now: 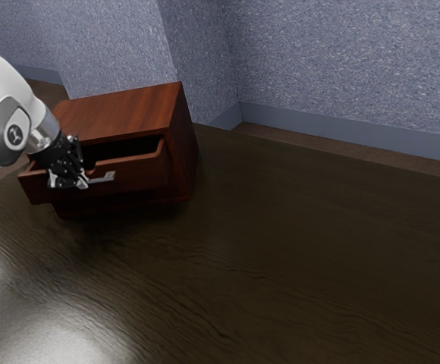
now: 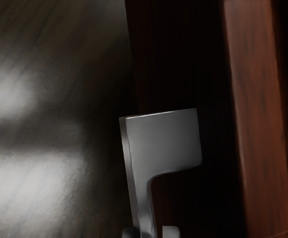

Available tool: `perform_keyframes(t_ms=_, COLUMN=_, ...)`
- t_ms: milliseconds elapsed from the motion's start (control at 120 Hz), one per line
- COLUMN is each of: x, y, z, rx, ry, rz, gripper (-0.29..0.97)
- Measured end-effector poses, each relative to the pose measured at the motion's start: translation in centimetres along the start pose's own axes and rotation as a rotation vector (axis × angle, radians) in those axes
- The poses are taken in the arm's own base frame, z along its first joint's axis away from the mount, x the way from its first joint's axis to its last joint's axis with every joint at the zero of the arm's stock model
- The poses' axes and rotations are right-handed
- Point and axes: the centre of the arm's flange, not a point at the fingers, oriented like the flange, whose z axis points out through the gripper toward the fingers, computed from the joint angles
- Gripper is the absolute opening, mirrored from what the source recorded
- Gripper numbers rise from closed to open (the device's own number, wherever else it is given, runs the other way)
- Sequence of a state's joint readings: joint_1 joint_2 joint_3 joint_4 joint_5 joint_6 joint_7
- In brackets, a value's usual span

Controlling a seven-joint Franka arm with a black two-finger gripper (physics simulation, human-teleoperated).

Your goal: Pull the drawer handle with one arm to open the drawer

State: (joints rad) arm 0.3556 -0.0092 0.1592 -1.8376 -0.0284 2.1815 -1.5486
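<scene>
**Surface.** Table (image 1: 281, 265): dark wood grain, glossy, with a pale glare (image 1: 30, 334) at the exterior view's lower left.

**Room.** Blue-grey speckled walls (image 1: 341, 53) meet in a corner behind the cabinet. A grey baseboard (image 1: 341, 125) runs along their foot. A strip of brown floor (image 1: 402, 155) lies past the table's far edge.

**Items, from the exterior view's left to its right.**
1. Arm (image 1: 0, 114): white shell with a grey joint cap (image 1: 11, 135), entering at the left edge. The cap bears a small white mark, too small to read.
2. Gripper (image 1: 68, 176): black, at the drawer front, clamped on the handle's left end.
3. Handle (image 1: 105, 179): grey metal, mounted on the drawer front.
4. Drawer (image 1: 133, 173): red-brown, standing part way out of the cabinet, with a dark gap above its front.
5. Cabinet (image 1: 140, 114): red-brown wood, on the table at the far left, near the wall corner.

**View differences.** The exterior view gives the room, the arm, the cabinet and how far out the drawer stands. The wrist view gives the handle (image 2: 164, 144) close up: a flat grey plate narrowing to a stem that runs toward the hand. Two fingertips (image 2: 128, 232) flank that stem. Behind the handle is the drawer (image 2: 183, 59), its front in shadow and one edge lit red-brown. The glare-streaked table (image 2: 44, 124) lies beside it.
</scene>
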Motion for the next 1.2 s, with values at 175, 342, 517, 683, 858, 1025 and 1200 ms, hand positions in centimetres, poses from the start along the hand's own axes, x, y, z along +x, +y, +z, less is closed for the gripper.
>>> perform_keyframes(t_ms=175, x=-0.1, y=-0.7, z=-0.1, rx=0.002, ry=-0.001, rz=0.003, gripper=-0.11)
perform_keyframes(t_ms=342, x=-0.2, y=-2.0, z=-0.6, rx=0.002, ry=-0.008, rz=0.005, gripper=-0.11)
perform_keyframes(t_ms=517, x=-0.1, y=-3.6, z=-1.5, rx=-0.002, ry=-0.015, rz=0.005, gripper=-0.11)
perform_keyframes(t_ms=683, x=-0.2, y=-4.7, z=-1.7, rx=-0.004, ry=-0.019, rz=0.007, gripper=-0.11)
perform_keyframes(t_ms=858, x=-0.3, y=-5.3, z=-2.0, rx=-0.011, ry=-0.021, rz=0.010, gripper=-0.11)
perform_keyframes(t_ms=1025, x=-0.5, y=-6.1, z=-2.3, rx=-0.016, ry=-0.025, rz=0.013, gripper=-0.11)
perform_keyframes(t_ms=1200, x=-0.6, y=-6.8, z=-2.5, rx=-0.016, ry=-0.028, rz=0.015, gripper=-0.11)
